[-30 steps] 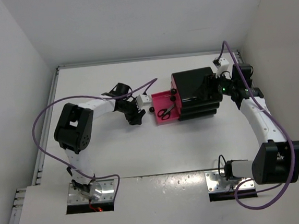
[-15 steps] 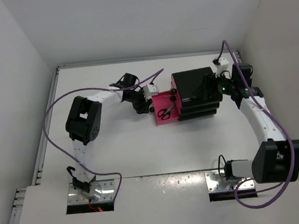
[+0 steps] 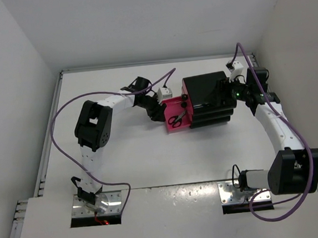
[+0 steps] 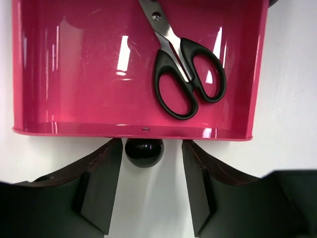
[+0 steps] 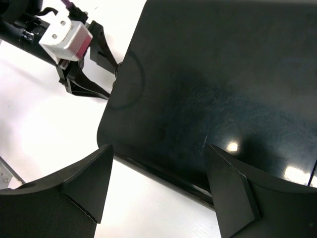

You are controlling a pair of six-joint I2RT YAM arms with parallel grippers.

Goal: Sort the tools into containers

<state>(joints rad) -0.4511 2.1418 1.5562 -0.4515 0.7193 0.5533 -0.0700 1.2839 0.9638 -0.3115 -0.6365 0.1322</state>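
Left tool [image 4: 151, 145] closer, astride drawer knob [image 4: 143, 151]

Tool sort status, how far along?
Done: scissors lie in the open pink drawer. In hand: left end effector open around the drawer's knob, right end effector open by the black box. Left: shutting the drawer; no other tools in view.

The top external camera sits high above and behind the arm bases, looking steeply down on the whole white table [image 3: 135, 160] from afar. The left wrist camera looks down, very close, past its dark fingers [image 4: 99, 193] into the open magenta-pink plastic drawer [image 4: 74, 74]. The right wrist camera is close over the glossy black rounded box [image 5: 223, 89], aimed towards the white boxy camera unit [image 5: 67, 34] on the left wrist. The overhead view shares drawer and box with them.
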